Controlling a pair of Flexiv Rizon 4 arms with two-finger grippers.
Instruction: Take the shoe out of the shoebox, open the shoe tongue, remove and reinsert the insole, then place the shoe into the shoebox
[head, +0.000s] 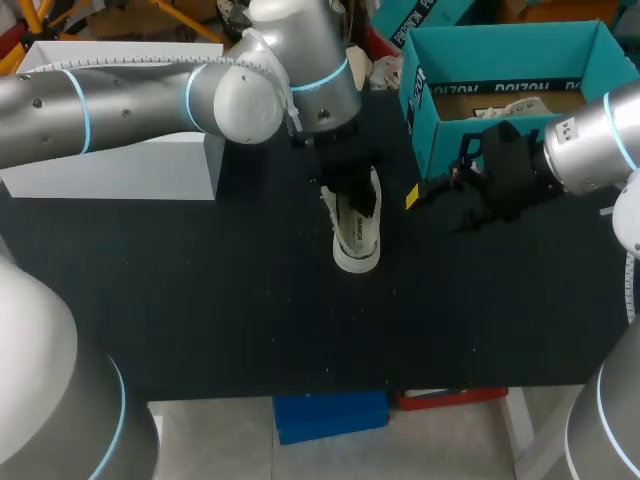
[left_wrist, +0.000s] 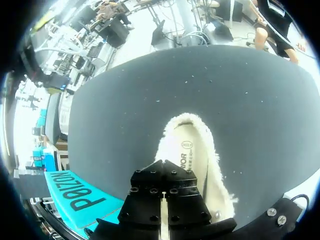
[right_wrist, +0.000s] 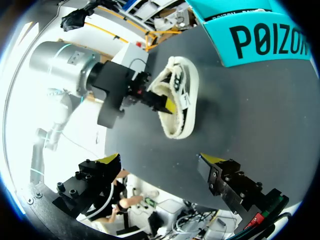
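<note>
Probing shoe (head: 356, 225), already out of shoebox (head: 430, 130) | left gripper (right_wrist: 167, 104) narrow at its opening, grasp unclear | right gripper (right_wrist: 160, 159) wide, empty | insole (left_wrist: 192, 150) work, reboxing pending.

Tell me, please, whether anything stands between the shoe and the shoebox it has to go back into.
Yes: the right gripper, jaws open, hangs over the table between the shoe and the near wall of the shoebox. Nothing else visible lies on that stretch.
</note>
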